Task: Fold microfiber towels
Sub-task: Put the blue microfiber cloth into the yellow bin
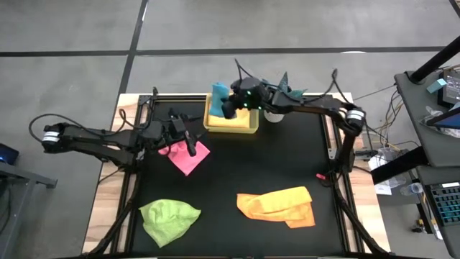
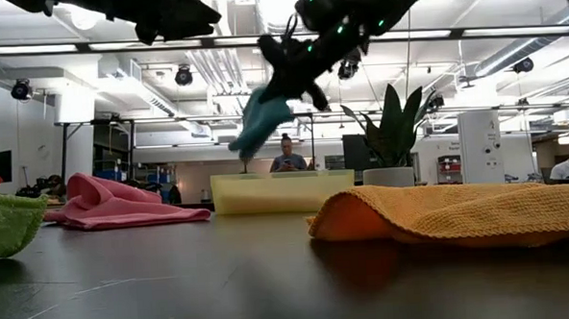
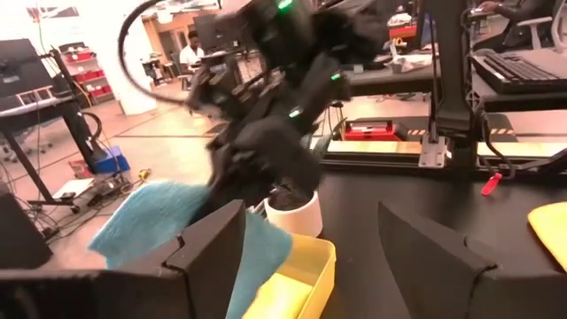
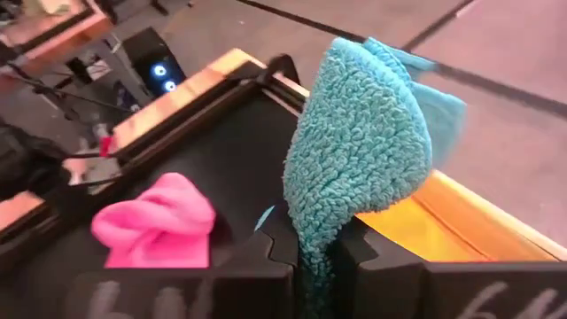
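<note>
A turquoise microfiber towel (image 1: 219, 96) hangs bunched over the yellow tray (image 1: 250, 126) at the table's far edge, with my right gripper (image 1: 230, 106) shut on it. My left gripper (image 1: 185, 133) hovers open and level above the crumpled pink towel (image 1: 189, 158), touching nothing. Its fingers point toward the tray. A lime green towel (image 1: 169, 218) lies crumpled near the front left. An orange-yellow towel (image 1: 277, 206) lies loosely folded near the front right. In the low view the turquoise towel (image 2: 258, 124) hangs well above the tray (image 2: 281, 192). My right gripper pinches a bunched fold of the turquoise towel (image 4: 312, 237) between its two fingers, several layers together. The fingers come from the table's right, slanting slightly down. The towel is lifted clear, and its free part droops past the fingertips above the tray's left end.
A small teal spiky plant in a white pot (image 1: 274, 113) stands just right of the tray. A red object (image 1: 323, 177) lies by the table's right edge. The black mat between the pink, green and orange towels is bare.
</note>
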